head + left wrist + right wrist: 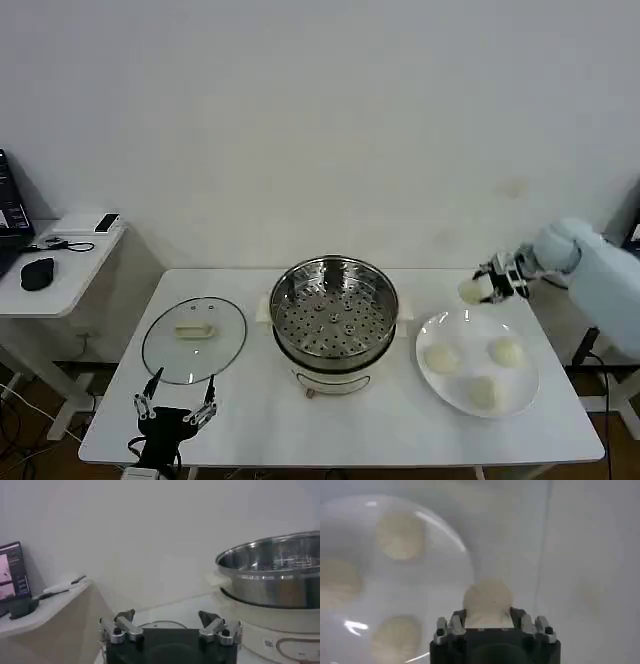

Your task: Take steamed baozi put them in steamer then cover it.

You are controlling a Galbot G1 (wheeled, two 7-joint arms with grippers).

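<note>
Nearest the head camera, the left gripper (176, 409) hovers over the front-left edge of the white table (340, 425), its two fingers spread wide with nothing between them; the left wrist view shows the same gripper (170, 625) open, with the steamer (272, 575) off to one side and a side desk behind.

Largest on the table is the steamer (334, 310), a shiny steel pot on a white base at the table's centre, its perforated tray bare; to its left lies the cover (194, 339), a clear glass lid flat on the table with its cream-white bar handle up, just beyond the left gripper; to the steamer's right sits a white plate (478, 361) bearing three steamed baozi (441, 357), apart from one another.

A fourth baozi (471, 290) is clamped in the right gripper (487, 283), which is held above the plate's far edge, clear of the plate and well to the right of the steamer; in the right wrist view the jaws of the right gripper (487, 621) close on either side of this bun (487, 600), with the plate (445, 580) and its three buns below.

At the far left a side desk (60, 280) carries a black mouse (37, 272).
</note>
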